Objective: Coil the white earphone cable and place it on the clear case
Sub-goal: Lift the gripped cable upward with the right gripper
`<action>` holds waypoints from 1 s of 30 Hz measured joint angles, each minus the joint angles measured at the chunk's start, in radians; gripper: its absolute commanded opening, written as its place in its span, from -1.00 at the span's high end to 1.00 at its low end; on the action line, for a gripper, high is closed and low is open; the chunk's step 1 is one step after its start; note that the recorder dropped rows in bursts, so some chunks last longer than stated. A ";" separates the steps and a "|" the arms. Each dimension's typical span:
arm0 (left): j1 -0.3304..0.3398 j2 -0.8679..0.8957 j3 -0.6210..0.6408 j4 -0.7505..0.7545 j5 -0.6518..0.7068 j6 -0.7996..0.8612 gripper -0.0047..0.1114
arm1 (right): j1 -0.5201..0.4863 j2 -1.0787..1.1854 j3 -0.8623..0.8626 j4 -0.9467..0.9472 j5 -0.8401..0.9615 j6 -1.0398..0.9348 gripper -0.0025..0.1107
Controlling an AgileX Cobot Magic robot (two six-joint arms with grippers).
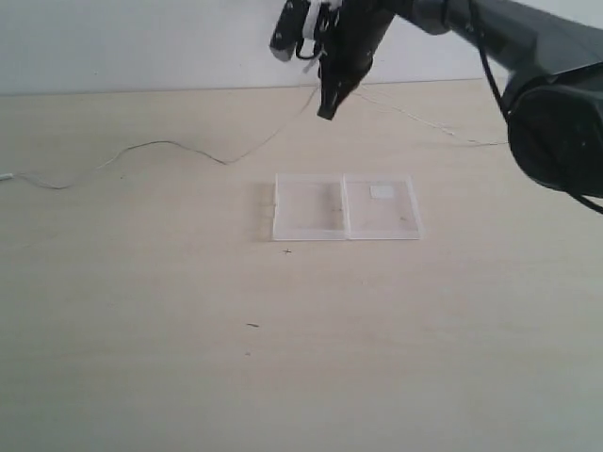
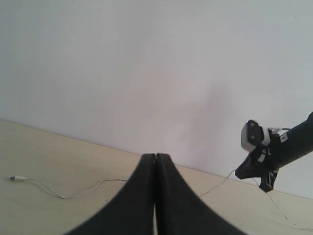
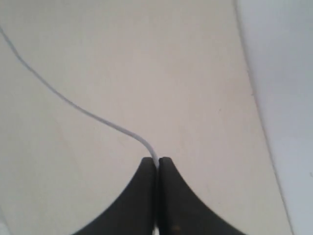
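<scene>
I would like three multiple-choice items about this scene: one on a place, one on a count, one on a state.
1. The label lies on: A. the case's right half in the exterior view; B. its left half; C. neither half.
2. How many halves has the case? A. one; B. two; C. three.
3. The right gripper is: A. open; B. shut on the cable; C. shut on the case.
1 A: the white patch sits in the right square. 2 B: two squares lie side by side. 3 B: the cable runs in between its closed jaws.
</scene>
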 measured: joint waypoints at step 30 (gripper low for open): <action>0.000 0.000 0.000 0.000 0.000 0.000 0.92 | -0.011 -0.136 0.000 -0.043 -0.007 0.680 0.96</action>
